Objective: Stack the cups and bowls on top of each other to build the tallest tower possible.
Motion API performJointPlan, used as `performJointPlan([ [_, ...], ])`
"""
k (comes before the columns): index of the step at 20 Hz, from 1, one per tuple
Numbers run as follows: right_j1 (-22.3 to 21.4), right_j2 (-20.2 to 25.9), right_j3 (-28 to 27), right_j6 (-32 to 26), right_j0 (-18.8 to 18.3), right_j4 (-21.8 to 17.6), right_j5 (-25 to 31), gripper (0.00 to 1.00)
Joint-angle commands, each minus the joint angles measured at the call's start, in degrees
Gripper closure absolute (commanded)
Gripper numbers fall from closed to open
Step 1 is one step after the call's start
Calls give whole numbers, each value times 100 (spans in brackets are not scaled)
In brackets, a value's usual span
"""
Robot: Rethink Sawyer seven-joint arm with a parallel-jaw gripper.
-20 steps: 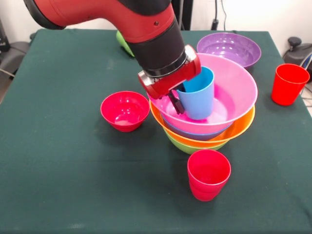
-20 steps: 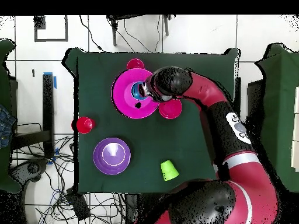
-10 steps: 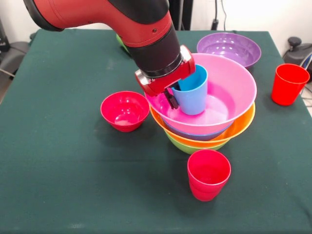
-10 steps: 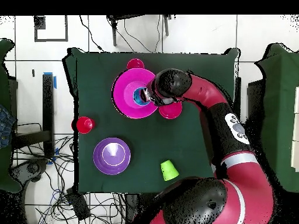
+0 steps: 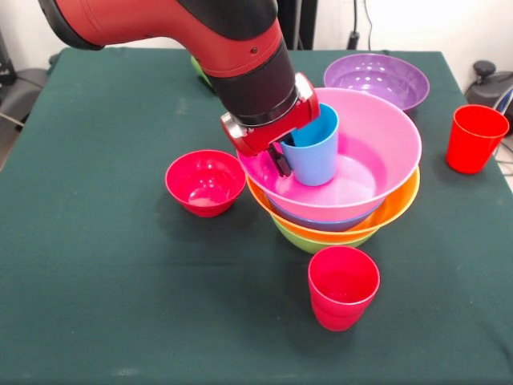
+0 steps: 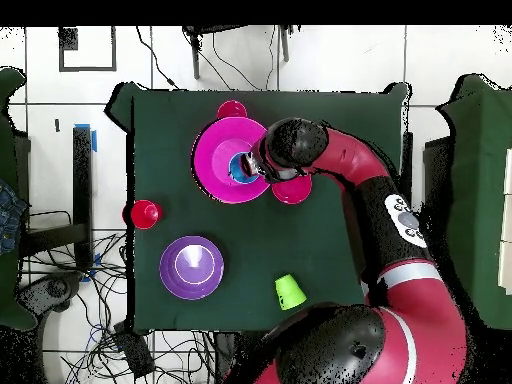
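The tower (image 5: 390, 178) is a pile of nested bowls, pink on top of blue, orange and lime green. My gripper (image 5: 298, 154) is shut on the sky blue cup (image 5: 317, 152) and holds it upright inside the pink bowl (image 5: 385, 132), left of its middle. One finger (image 5: 280, 161) shows outside the cup's wall. In the overhead view the gripper (image 6: 247, 166) and the blue cup (image 6: 238, 166) are over the pink bowl (image 6: 213, 160).
A small red bowl (image 5: 205, 181) sits left of the tower. A red cup (image 5: 343, 286) stands in front of it, another red cup (image 5: 474, 138) at the right edge. A purple bowl (image 5: 377, 80) is behind. A lime green cup (image 6: 289, 291) lies near the robot's base.
The gripper has carried the blue cup a little to the left inside the pink bowl. Nothing else has moved.
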Motion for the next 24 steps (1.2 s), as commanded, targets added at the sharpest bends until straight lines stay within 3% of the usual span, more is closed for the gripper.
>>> performJointPlan([
  [1, -13, -182, -135, 682, 195, -42, 316, 100],
  [9, -20, -95, -172, 901, 182, 138, -149, 100],
  [24, 30, -276, -294, 1059, 314, 135, -171, 100],
])
